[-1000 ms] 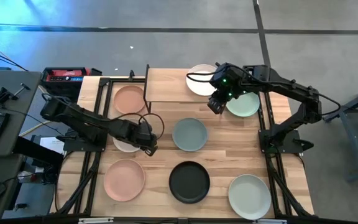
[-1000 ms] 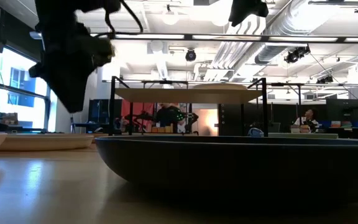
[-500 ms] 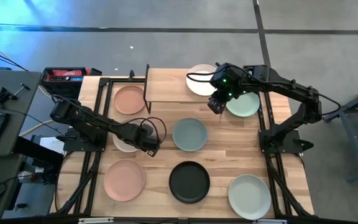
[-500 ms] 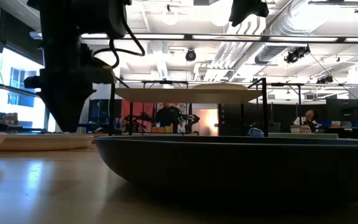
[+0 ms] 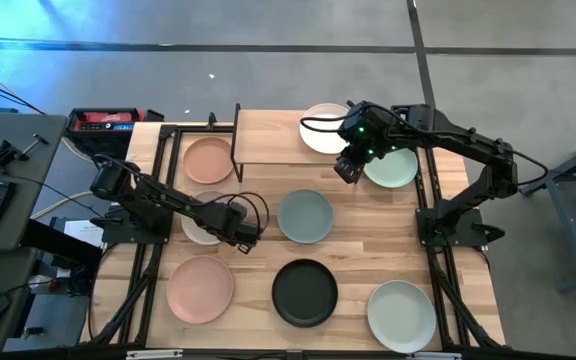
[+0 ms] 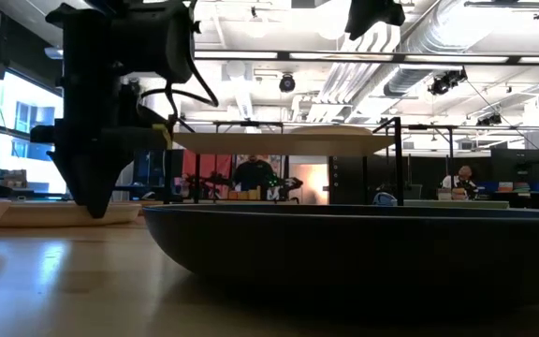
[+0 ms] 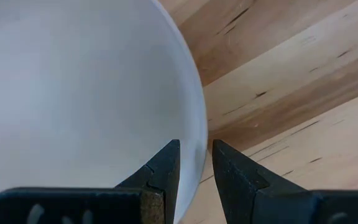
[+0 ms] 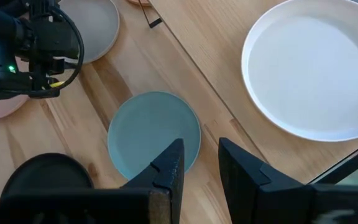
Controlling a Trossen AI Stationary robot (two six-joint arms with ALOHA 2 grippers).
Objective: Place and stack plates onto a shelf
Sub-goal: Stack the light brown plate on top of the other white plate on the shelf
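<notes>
Left gripper (image 5: pixel 240 237) low over pale grey plate (image 5: pixel 205 222), mid-left of table (image 5: pixel 368 215), at its rim side nearest the grey-blue plate (image 5: pixel 305 216). Wrist view: fingers (image 7: pixel 166 165) apart by a narrow gap, straddling plate rim (image 7: pixel 197 134), one inside the bowl, one outside over wood; not yet pinched on it, as far as can be told. Low view: same gripper (image 6: pixel 94 201) tip down near plate level.

Right gripper (image 5: pixel 346 168) hangs by front edge of shelf (image 5: pixel 283 148), between white plate (image 5: pixel 323 128) and pale green plate (image 5: pixel 392 168); fingers parted, nothing between. Waiting, prob.

Other plates: peach (image 5: pixel 208 160) just beside shelf's left end, peach (image 5: pixel 200 289) front left, black (image 5: pixel 305 292) front centre, pale green (image 5: pixel 401 313) front right. White one sits on shelf's right end, overhanging; rest of shelf top bare.

Handling, judged: plates rigid, matte, so fair friction, but thin rim gives small bite. Likely moderately heavy for a rim pinch; held at one edge, will droop & lever on fingers. Best hold: rim, fingers deep as wall allows, one inside/one outside, as set up now. Lift slow, keep tilt small. Brittle if ceramic — no dropping onto shelf; set down flat, esp. when stacking on another plate. Risk: slip out on swing, or clip shelf's leg on approach.
</notes>
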